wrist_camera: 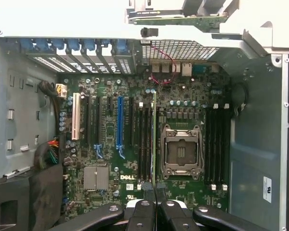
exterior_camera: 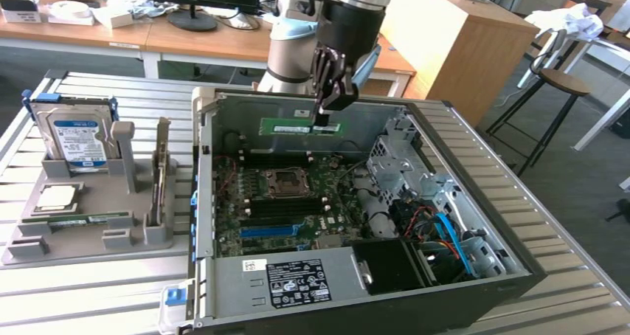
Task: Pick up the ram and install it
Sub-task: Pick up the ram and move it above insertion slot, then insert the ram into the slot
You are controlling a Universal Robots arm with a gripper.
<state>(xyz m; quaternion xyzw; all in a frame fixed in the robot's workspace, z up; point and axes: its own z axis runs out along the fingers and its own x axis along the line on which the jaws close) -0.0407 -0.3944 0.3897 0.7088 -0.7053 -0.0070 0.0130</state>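
End effector point(wrist_camera: 155, 193) clamped on ram point(exterior_camera: 285, 125): long thin green board, white label, above motherboard point(wrist_camera: 108, 144).

Rises steeply on the arm point(exterior_camera: 295, 32), bends at the pale blue joint and points the dark wrist point(exterior_camera: 350, 18) straight down. Hangs the gripper point(exterior_camera: 322, 119) beneath it, black links folded inward. Pinches the fingers point(wrist_camera: 148, 197) almost together on the ram point(exterior_camera: 291, 126), gripping near its end at the exterior view's right, with the stick level and on edge.
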